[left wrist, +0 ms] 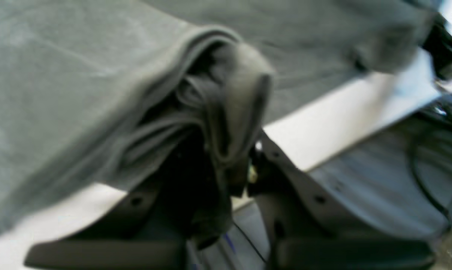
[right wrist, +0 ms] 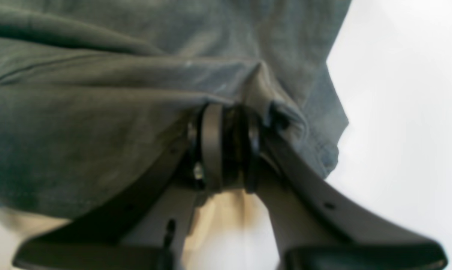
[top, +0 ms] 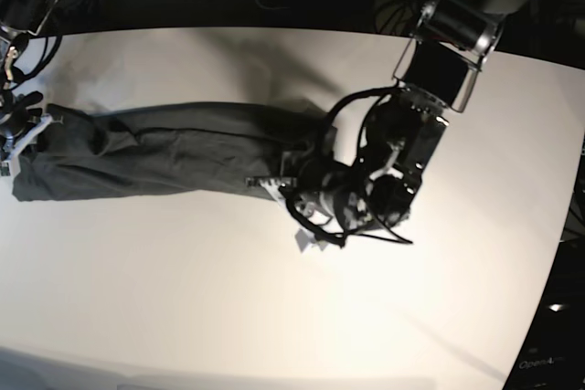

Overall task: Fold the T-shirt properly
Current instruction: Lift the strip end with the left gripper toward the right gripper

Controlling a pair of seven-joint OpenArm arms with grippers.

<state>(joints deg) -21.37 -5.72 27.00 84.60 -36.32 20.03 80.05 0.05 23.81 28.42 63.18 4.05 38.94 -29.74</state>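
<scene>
A plain dark grey short-sleeved cotton T-shirt (top: pixel 164 162) lies stretched into a long, narrow, wrinkled band across the left and middle of a white table (top: pixel 274 317), running from the far left edge toward the centre. In the overhead view, the left gripper (top: pixel 274 184) sits at the right end of the band, its black arm with looping cables reaching in from the far right corner. The right gripper (top: pixel 23 130) sits at the left end of the band, at the table's left edge. From the left wrist camera, the left gripper (left wrist: pixel 229 165) has its grey fingers (left wrist: pixel 282 165) closed together on a bunched, rolled fold of the grey cloth (left wrist: pixel 80 93), which spreads up and to the left; the white table edge (left wrist: pixel 323 135) and a grey floor with dark cables show beyond it, all somewhat blurred. From the right wrist camera, the right gripper (right wrist: pixel 226 150) is clamped on a gathered pinch of the same fabric (right wrist: pixel 98 112), with a hemmed edge hanging just to the right of the fingers (right wrist: pixel 211 146) and the white surface bright behind.
</scene>
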